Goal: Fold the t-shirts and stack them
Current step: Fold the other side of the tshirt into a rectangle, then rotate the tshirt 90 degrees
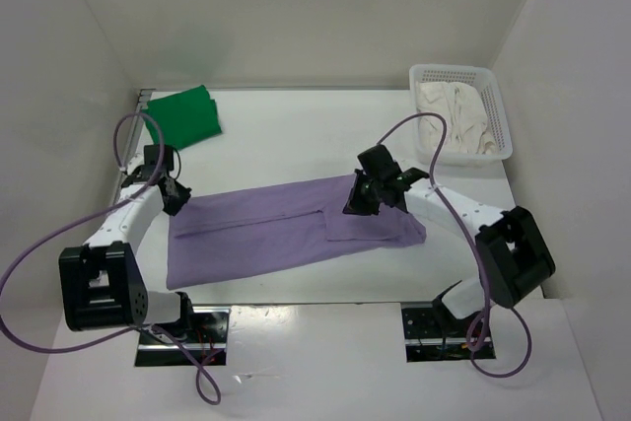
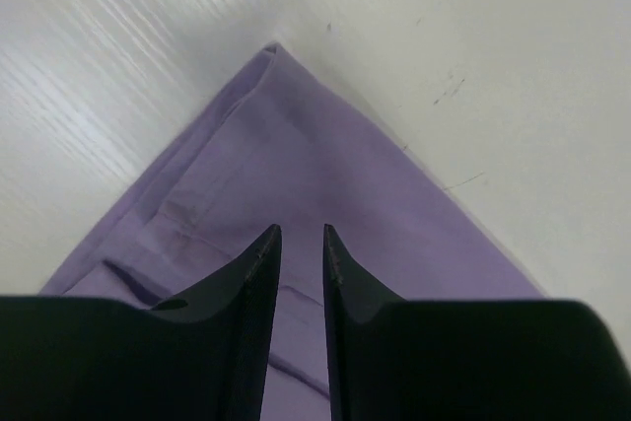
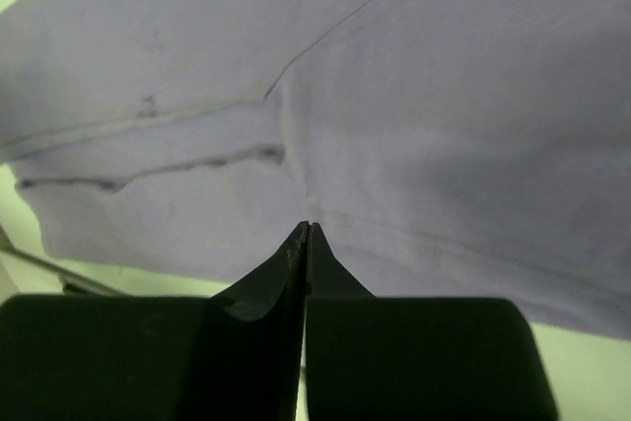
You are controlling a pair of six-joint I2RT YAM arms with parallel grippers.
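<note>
The right gripper (image 3: 307, 229) has its two black fingers pressed flat together with no gap, tips a little above the lavender shirt (image 3: 394, 125). From here I can't tell whether any cloth is caught between them. It sits at the shirt's far edge, towards the right end, near where a folded flap and a line of stitching cross.

The left gripper (image 2: 301, 231) has its fingers a little apart, a narrow slot with purple cloth showing through it and nothing gripped. It hangs low over the shirt's far left corner, which comes to a point on the white table (image 2: 513, 66) ahead of the fingertips.

Seen from above, the lavender shirt (image 1: 286, 229) lies spread as a long slanted band across the middle of the table (image 1: 296, 135), between the two arms, with one gripper at each far end of it.

The green shirt (image 1: 184, 115) is folded into a small bundle at the far left corner, well apart from the lavender one. The cream shirt (image 1: 454, 115) lies crumpled inside the white perforated basket (image 1: 451, 73) at the far right corner.
</note>
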